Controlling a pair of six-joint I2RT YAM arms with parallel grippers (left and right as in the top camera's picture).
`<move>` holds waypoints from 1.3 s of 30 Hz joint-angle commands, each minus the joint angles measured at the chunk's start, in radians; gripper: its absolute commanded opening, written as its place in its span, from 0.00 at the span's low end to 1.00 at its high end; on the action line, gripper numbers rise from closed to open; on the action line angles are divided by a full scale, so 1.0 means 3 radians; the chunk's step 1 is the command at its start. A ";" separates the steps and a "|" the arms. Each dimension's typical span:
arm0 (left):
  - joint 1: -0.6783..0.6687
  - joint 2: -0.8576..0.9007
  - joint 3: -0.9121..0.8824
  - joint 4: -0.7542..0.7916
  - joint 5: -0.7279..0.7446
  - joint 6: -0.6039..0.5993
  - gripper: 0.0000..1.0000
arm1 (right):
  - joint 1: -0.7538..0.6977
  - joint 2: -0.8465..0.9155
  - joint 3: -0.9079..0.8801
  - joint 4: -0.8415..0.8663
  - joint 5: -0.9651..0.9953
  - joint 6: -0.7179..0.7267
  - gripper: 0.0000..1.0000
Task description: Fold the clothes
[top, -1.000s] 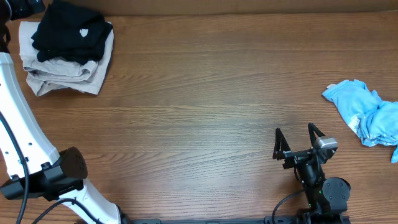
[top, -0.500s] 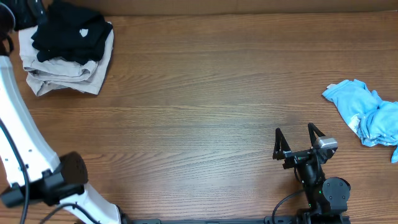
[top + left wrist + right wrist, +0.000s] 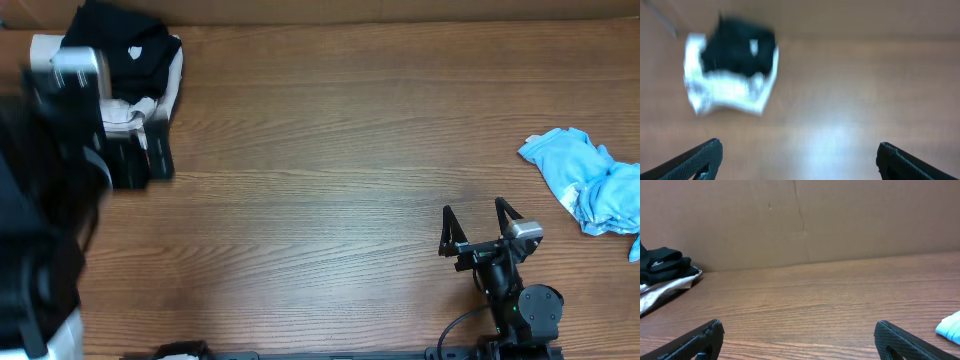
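Note:
A black garment (image 3: 125, 45) lies folded on a beige garment (image 3: 172, 70) at the table's far left corner. The left wrist view shows the same stack, blurred, with black (image 3: 737, 47) on top of pale cloth (image 3: 725, 92). A crumpled light blue garment (image 3: 585, 180) lies at the right edge and just shows in the right wrist view (image 3: 950, 326). My left gripper (image 3: 797, 150) is open and empty, held above the table short of the stack; overhead it is a dark blur (image 3: 130, 160) over the stack's near edge. My right gripper (image 3: 478, 225) is open and empty near the front edge.
A brown cardboard wall (image 3: 800, 220) runs along the table's far edge. The wooden table (image 3: 350, 150) lies between the stack and the blue garment. The left arm's blurred body (image 3: 40, 230) covers the table's left side.
My left arm has swung fast from the far left edge in over the table and now hides the stack's near part. The right arm and the clothes have not moved.

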 commanded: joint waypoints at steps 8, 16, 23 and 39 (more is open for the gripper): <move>0.0122 -0.1546 -0.2110 0.0603 -0.0247 0.0038 1.00 | -0.0008 -0.0036 -0.0036 0.0014 0.0024 0.0020 1.00; 0.0108 -0.2753 -0.3765 0.2550 0.0327 -0.0050 1.00 | -0.0008 -0.0036 -0.0036 0.0014 0.0025 0.0022 1.00; -0.0014 -0.3441 -0.4857 0.3788 0.0323 -0.0221 1.00 | -0.0008 -0.0036 -0.0036 0.0014 0.0025 0.0022 1.00; -0.0179 -0.3765 -0.5870 0.4584 0.0020 -0.0398 1.00 | -0.0008 -0.0036 -0.0036 0.0014 0.0024 0.0022 1.00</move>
